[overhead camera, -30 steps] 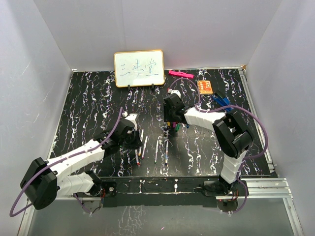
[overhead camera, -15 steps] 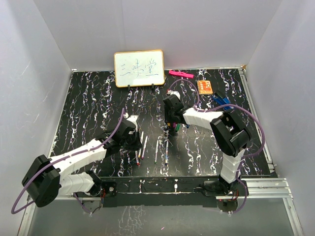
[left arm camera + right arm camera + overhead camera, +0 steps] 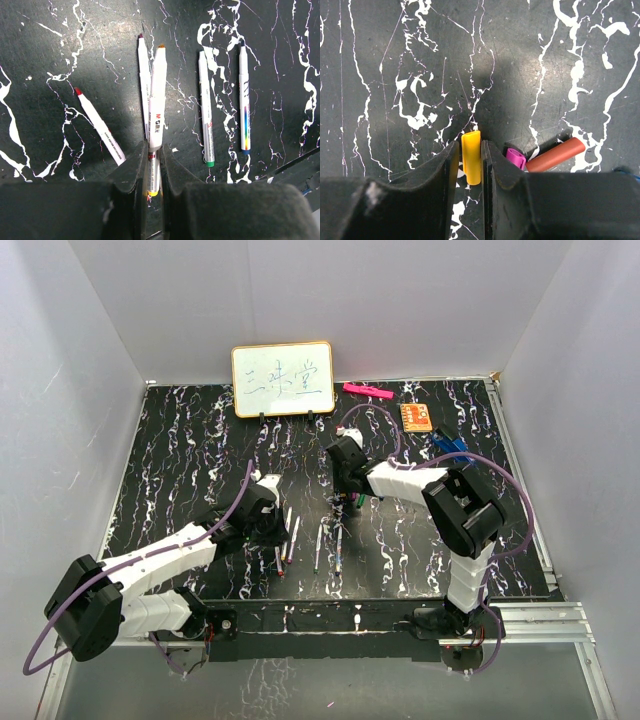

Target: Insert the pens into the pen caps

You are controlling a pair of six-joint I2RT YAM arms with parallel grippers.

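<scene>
Nothing capped yet: left gripper (image 3: 154, 154) clamps one pen (image 3: 158, 95), right gripper (image 3: 470, 148) is closing on the yellow cap (image 3: 471, 165); four pens (image 3: 205, 110) lie ahead, loose.

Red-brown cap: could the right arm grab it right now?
Probably not yet: the right gripper is closing on the yellow cap. Otherwise the red-brown cap lies uncovered close beside it, so little else seems in the way.
</scene>
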